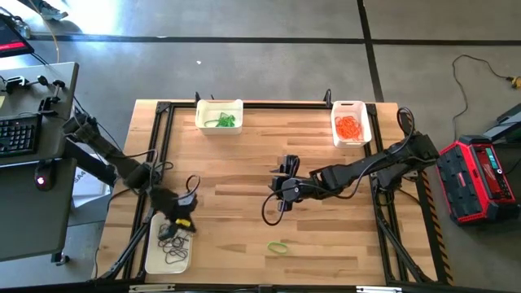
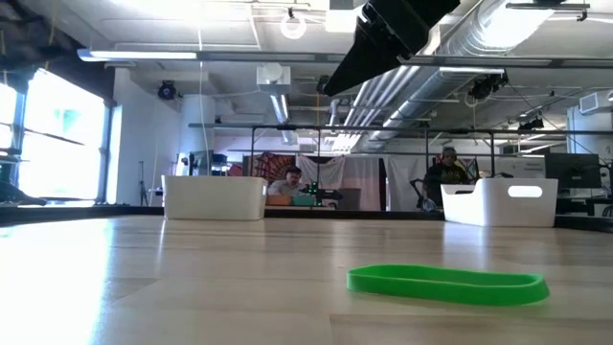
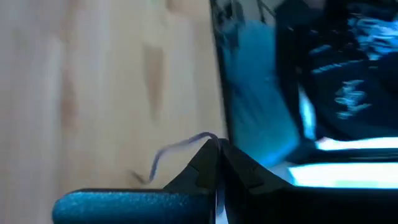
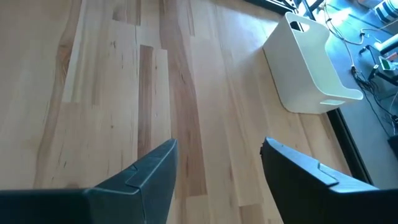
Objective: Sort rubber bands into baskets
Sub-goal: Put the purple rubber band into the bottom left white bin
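**Sorting nearly finished: one green band left on the table**

High view: Three baskets are seen on the table [image 1: 244,155]. Green rubber bands lie in the basket at the far left [image 1: 220,116], orange ones in the basket at the far right [image 1: 351,124], and dark ones in the basket at the near left corner [image 1: 168,247]. A single green band [image 1: 278,247] is left loose on the bare wood near the front edge, well apart from all three baskets; its long axis runs roughly across the table, left to right. The right tool [image 1: 279,189] is held over the middle of the table, short of that band. The left tool [image 1: 182,221] is held just over the far end of the dark-band basket. By judgement, only this band and the dark one at the left tool's tips remain to be sorted.

Low view: The loose green band [image 2: 447,284] is seen lying flat on the wood, stretched into a long narrow loop across the picture. Two white baskets are seen at the far edge.

Left wrist view: The left tool [image 3: 217,163] is pinched fully closed; a thin strand is seen at its tips, but whether it is gripped cannot be told.

Right wrist view: The right tool [image 4: 217,171] is spread wide with nothing between its fingers; only bare wood and one basket [image 4: 308,71] are seen ahead.
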You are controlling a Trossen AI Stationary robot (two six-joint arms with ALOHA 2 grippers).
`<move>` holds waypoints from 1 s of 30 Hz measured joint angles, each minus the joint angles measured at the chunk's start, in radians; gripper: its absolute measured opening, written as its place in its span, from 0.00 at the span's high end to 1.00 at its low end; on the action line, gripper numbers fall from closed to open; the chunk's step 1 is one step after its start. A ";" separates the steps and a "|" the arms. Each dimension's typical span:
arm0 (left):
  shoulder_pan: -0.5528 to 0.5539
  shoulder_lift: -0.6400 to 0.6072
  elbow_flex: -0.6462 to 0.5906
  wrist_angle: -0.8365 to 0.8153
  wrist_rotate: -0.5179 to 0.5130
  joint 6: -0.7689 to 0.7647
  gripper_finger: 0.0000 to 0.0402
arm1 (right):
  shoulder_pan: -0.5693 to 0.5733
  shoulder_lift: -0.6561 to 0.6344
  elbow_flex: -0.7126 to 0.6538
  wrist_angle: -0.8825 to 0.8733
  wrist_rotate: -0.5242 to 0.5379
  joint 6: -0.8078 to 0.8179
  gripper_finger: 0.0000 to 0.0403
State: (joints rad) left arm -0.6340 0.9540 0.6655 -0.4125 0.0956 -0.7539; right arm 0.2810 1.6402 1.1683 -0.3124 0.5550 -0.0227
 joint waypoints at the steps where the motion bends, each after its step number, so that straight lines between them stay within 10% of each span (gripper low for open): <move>1: -0.018 -0.002 0.000 -0.001 0.019 -0.050 1.00 | 0.000 0.000 0.000 0.000 0.000 0.000 0.45; 14: -0.231 -0.085 0.000 -0.213 0.109 -0.542 1.00 | 0.000 0.000 -0.001 0.002 0.000 -0.002 0.45; 30: -0.345 -0.102 0.000 -0.390 0.216 -0.738 1.00 | -0.020 0.000 -0.001 0.002 -0.001 -0.003 0.45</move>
State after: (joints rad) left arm -0.9791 0.8524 0.6655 -0.8025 0.3117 -1.4918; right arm 0.2607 1.6402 1.1675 -0.3104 0.5545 -0.0253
